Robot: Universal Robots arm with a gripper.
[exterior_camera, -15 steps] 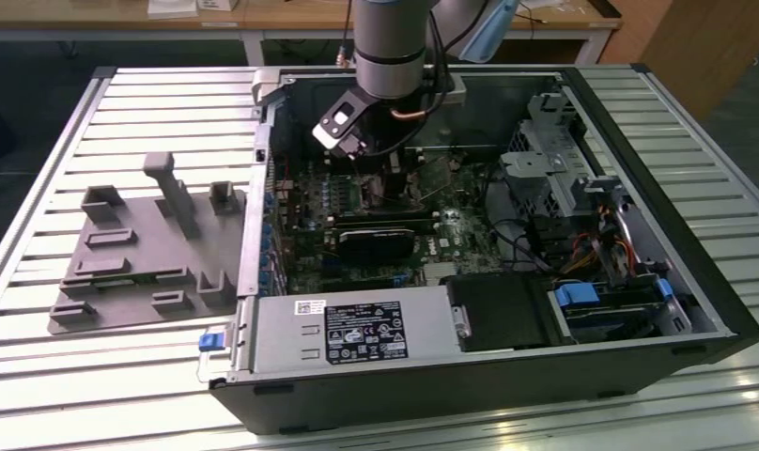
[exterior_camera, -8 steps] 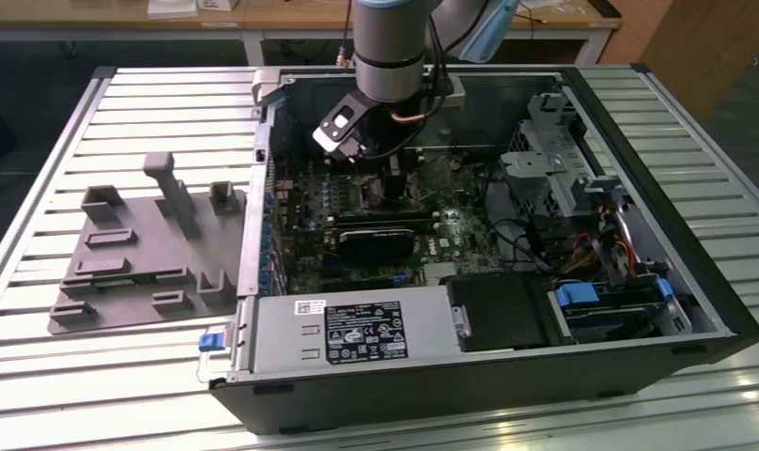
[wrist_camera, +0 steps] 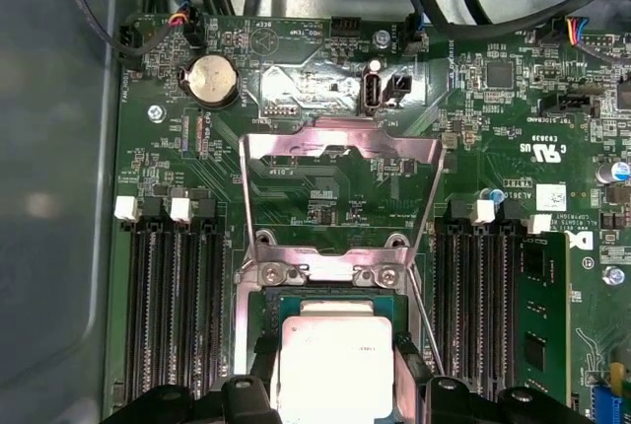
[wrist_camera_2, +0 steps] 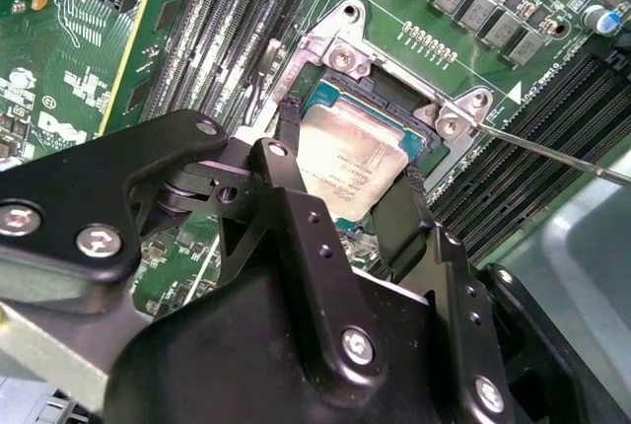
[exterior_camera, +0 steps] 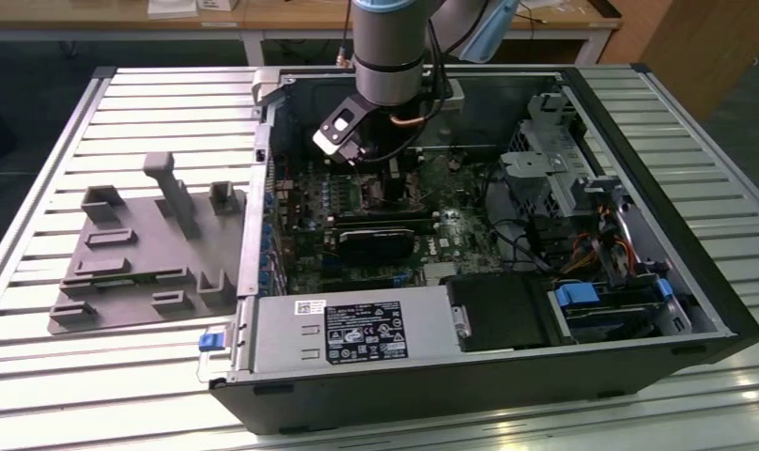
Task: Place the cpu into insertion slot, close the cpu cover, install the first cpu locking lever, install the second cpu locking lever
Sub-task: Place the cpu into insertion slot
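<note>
My gripper [wrist_camera_2: 347,176] reaches down into the open computer case [exterior_camera: 680,310], over the green circuit board [exterior_camera: 461,235]. Its black fingers [wrist_camera_2: 284,148] stand on two opposite sides of the cpu [wrist_camera_2: 345,158], touching its edges. The silver-grey cpu [wrist_camera: 335,360] lies level in the insertion slot [wrist_camera: 325,271], with the slot's dark frame showing around it. The cpu cover [wrist_camera: 340,138] is swung open, standing back from the slot. A thin locking lever [wrist_camera_2: 552,153] sticks out beside the slot, unlatched. In the exterior view my gripper [exterior_camera: 377,174] hangs low at the board's far part.
Long black memory slots [wrist_camera: 168,316] flank the socket on both sides. A black heatsink block [exterior_camera: 373,242] and the power supply [exterior_camera: 354,329] sit nearer the case front. A drive cage [exterior_camera: 562,169] with cables fills the exterior view's right. A grey fixture [exterior_camera: 142,244] lies outside the case.
</note>
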